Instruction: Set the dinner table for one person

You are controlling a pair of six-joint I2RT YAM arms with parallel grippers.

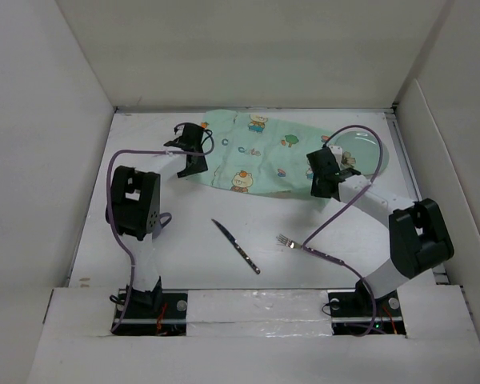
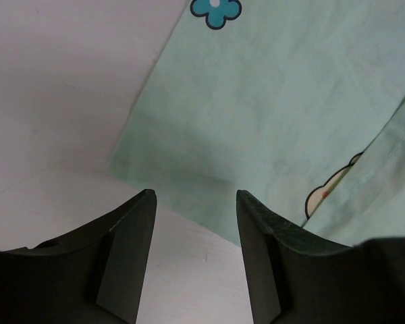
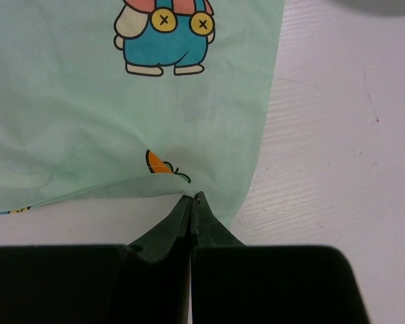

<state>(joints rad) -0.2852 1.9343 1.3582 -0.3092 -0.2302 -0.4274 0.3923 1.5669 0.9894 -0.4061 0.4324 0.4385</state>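
Where your two arms are bolted at the near edge, the dinner table (image 1: pixel 184 264) spreads flat and white beneath everything, with white panel walls on its sides.

Nearest you on the bare tabletop lies a table knife (image 1: pixel 236 246), set diagonally just left of centre. To its right, clearly apart from it, lies a fork (image 1: pixel 300 246) with its tines toward the knife. Both sit on the near side of the cloth and do not touch it.

Next out, your left gripper (image 2: pixel 196 223) stands at the near left corner of the mint-green cartoon-printed placemat (image 1: pixel 264 152). Its jaws are spread and hold nothing. In the left wrist view the cloth's corner lies just ahead of the gap between the fingers (image 2: pixel 131 250). You cannot tell from these views whether the tips touch the table.

Your right gripper (image 3: pixel 192 200) is at the placemat's near right edge. Its jaws are pressed together on the hem, and the cloth puckers where the tips pinch it, just below a small printed carrot.

The placemat itself lies askew and rumpled across the far half of the table, with one fold showing in the left wrist view.

Beyond the right gripper, at the cloth's right end, sits a pale round plate (image 1: pixel 360 142), partly hidden by the wrist. Whether it overlaps the cloth is unclear.
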